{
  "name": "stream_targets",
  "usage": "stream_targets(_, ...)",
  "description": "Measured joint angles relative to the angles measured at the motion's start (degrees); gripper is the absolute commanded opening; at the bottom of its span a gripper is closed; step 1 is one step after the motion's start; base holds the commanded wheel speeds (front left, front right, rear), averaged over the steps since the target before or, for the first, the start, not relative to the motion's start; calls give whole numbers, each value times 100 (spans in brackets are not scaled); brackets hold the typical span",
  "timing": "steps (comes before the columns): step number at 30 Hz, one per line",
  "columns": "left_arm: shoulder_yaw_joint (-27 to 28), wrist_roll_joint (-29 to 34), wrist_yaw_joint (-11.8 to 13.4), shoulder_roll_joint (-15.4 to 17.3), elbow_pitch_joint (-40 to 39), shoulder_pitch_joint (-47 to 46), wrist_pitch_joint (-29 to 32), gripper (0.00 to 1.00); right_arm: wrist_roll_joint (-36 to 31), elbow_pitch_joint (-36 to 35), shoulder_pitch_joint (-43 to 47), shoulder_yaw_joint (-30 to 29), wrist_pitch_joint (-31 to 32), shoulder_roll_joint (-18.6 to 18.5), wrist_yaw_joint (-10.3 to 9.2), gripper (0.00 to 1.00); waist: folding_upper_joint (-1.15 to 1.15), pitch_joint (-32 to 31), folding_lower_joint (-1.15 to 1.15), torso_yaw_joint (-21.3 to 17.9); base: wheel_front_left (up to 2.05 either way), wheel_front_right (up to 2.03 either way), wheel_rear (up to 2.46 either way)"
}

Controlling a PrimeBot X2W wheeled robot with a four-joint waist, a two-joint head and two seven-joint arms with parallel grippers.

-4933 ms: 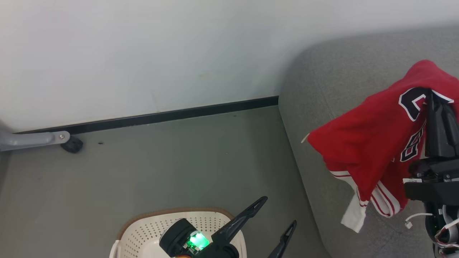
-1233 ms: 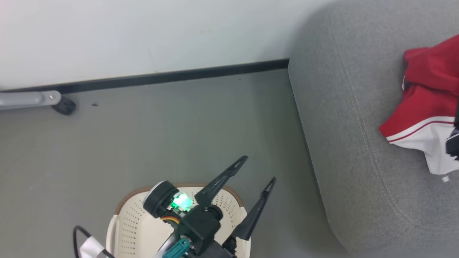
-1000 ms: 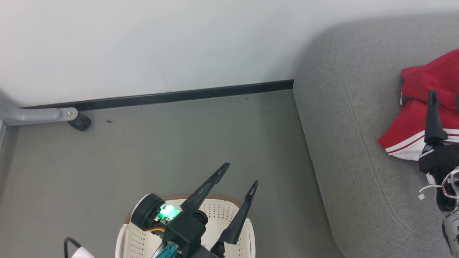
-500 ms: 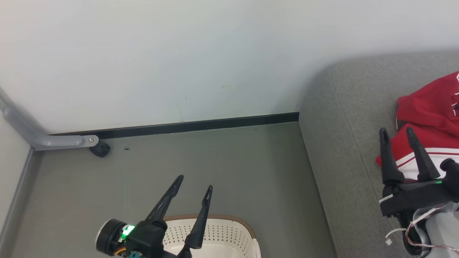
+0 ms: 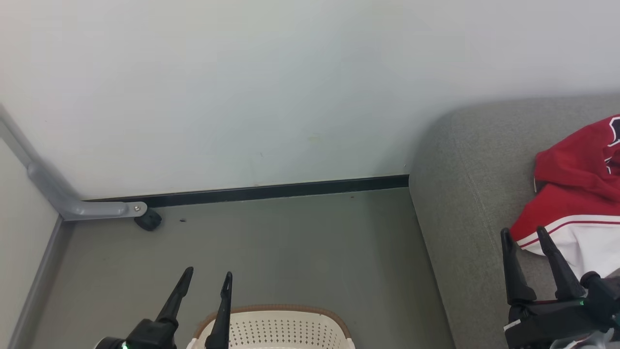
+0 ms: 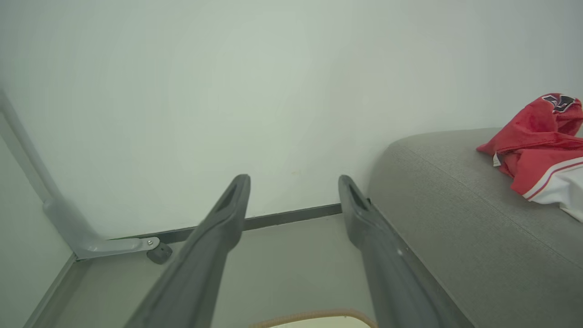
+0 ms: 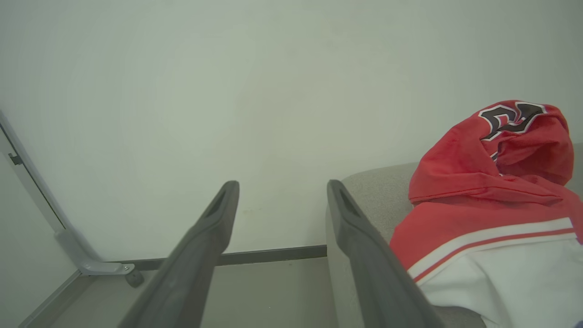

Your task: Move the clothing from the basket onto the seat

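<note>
Two grippers, one garment heap, one basket, one seat.

Item 1, basket (image 5: 278,310): cut off by the bottom edge of the head view. The brown rim and a strip of perforated wall are visible; the interior is hidden, so its contents cannot be told. The left wrist view catches a sliver of rim at its bottom edge.

Item 2, clothing (image 5: 566,194): a red heap with a white panel and striped hem, lying on the seat (image 5: 465,203) near its rounded corner. It is cropped by the right edge of the head view, and the count of garments is unclear. The right wrist view gives the black-and-white lettering on the top fold in part. The left wrist view gives a small white tag (image 6: 496,159).

Item 3, left gripper (image 5: 208,272): fingers spread apart, empty, poised over the basket's rim.

Item 4, right gripper (image 5: 523,230): fingers spread apart, empty, tips at the striped hem. The right wrist view places the cloth beside the fingers, not between them.

Item 5, surroundings: pale wall (image 5: 290,87), black skirting (image 5: 271,192), grey floor (image 5: 290,252), grey metal leg (image 5: 97,209) with a black caster (image 5: 147,220).
</note>
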Motion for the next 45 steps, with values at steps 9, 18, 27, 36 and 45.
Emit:
stream_targets(9, 433, -16, 0, -69, 267, 266, -10, 100, -90, -446, 514, -59, 0, -4, -224, 100, 1, -150, 0, 63, 0, 0, 0)
stream_targets(18, 683, -14, 1, -259, 434, 404, -36, 100, -131, -833, 1072, -179, 0, -24, -426, 100, 1, -289, 0, 134, 0, 0, 0)
stream_targets(27, 856, 31, 1, -364, 515, 540, -47, 100, -132, -945, 1406, -205, 66, -43, -522, 100, 0, -339, 1, 185, 0, 0, 0)
stream_targets(36, 896, 76, 4, -419, 523, 548, -47, 100, -132, -1110, 1486, -203, 168, -43, -570, 100, 1, -346, 0, 214, 0, 0, 0)
stream_targets(45, 910, 104, 4, -464, 542, 548, -43, 100, -132, -1245, 1540, -204, 269, -49, -625, 100, 1, -337, 0, 241, 0, 0, 0)
